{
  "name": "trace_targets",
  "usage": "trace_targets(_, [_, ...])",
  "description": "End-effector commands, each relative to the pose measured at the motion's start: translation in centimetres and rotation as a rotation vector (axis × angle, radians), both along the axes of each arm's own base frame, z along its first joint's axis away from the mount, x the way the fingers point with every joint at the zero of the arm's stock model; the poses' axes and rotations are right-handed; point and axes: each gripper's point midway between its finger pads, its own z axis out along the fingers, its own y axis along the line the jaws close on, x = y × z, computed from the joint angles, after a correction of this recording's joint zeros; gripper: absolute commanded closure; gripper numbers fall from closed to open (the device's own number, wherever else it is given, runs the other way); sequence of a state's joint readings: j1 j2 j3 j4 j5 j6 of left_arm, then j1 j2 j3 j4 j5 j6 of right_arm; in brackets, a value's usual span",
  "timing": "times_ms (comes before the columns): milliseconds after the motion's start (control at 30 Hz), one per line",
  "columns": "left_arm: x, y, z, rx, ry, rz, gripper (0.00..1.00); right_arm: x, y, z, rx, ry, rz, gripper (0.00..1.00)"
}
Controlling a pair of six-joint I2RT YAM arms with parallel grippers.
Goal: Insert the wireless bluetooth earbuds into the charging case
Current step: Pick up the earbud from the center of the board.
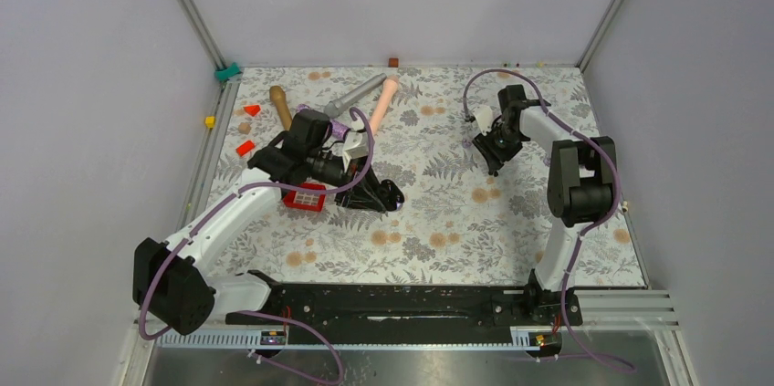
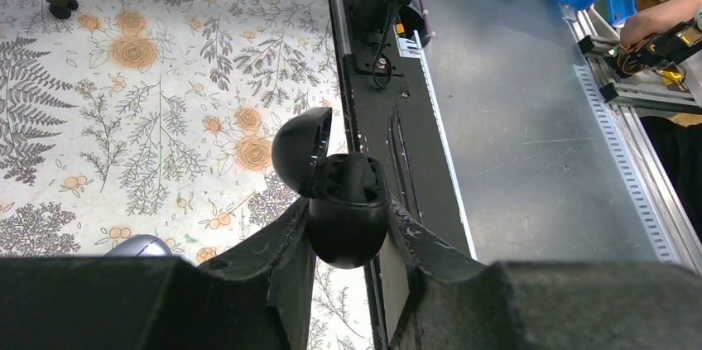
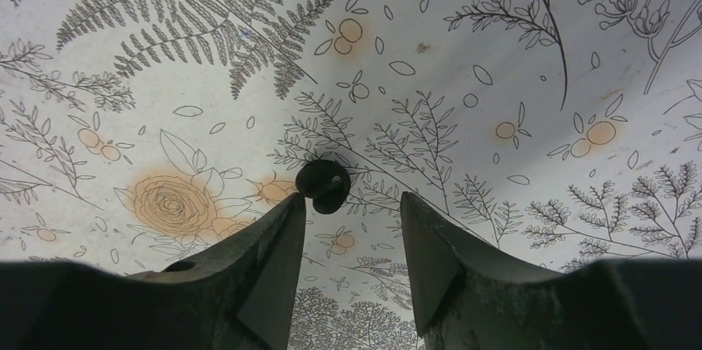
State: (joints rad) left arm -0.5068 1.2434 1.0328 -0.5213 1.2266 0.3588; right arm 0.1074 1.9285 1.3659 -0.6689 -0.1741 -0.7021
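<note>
Right wrist: I am watching one black earbud point(image 3: 323, 185) lying on the floral mat point(image 3: 497, 52), just off a fingertip of the right gripper point(image 3: 352, 203), whose jaws are standing half open and holding nothing. My left gripper point(image 2: 349, 216) is clamping the charging case point(image 2: 341, 197), lid open, high above the mat.

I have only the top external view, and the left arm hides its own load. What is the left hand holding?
Observer: The left hand is shut on a black case, which is clamped between its two fingers.
Operator: Is the case open?
Observer: Yes. Its hinged lid stands open to one side of the dark inner wells.
Operator: And the right hand, has it got a bud?
Observer: No. The right hand is open, and one black earbud lies ungripped on the floral mat, just ahead of its fingertips.
</note>
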Motion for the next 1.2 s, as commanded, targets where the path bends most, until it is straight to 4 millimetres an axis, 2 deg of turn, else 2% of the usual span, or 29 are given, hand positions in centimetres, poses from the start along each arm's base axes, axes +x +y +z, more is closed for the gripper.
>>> trace_targets(0, [-0.4, -0.1, 1.1, -0.046, -0.066, -0.022, 1.0, 0.4, -0.7, -0.2, -0.018, 0.016, -0.026, 0.47])
trace_targets(433, [-0.3, 0.0, 1.1, -0.044, -0.075, -0.018, 1.0, -0.2, -0.5, -1.1, -0.009, 0.047, 0.008, 0.47])
trace_targets(867, [0.2, -0.3, 0.6, -0.029, -0.062, -0.011, 1.0, -1.5, 0.3, -1.2, 0.039, 0.112, 0.057, 0.54])
trace_targets(1167, [0.2, -0.2, 0.6, -0.029, -0.066, -0.009, 1.0, -2.9, 1.0, -0.8, 0.084, 0.112, 0.122, 0.73])
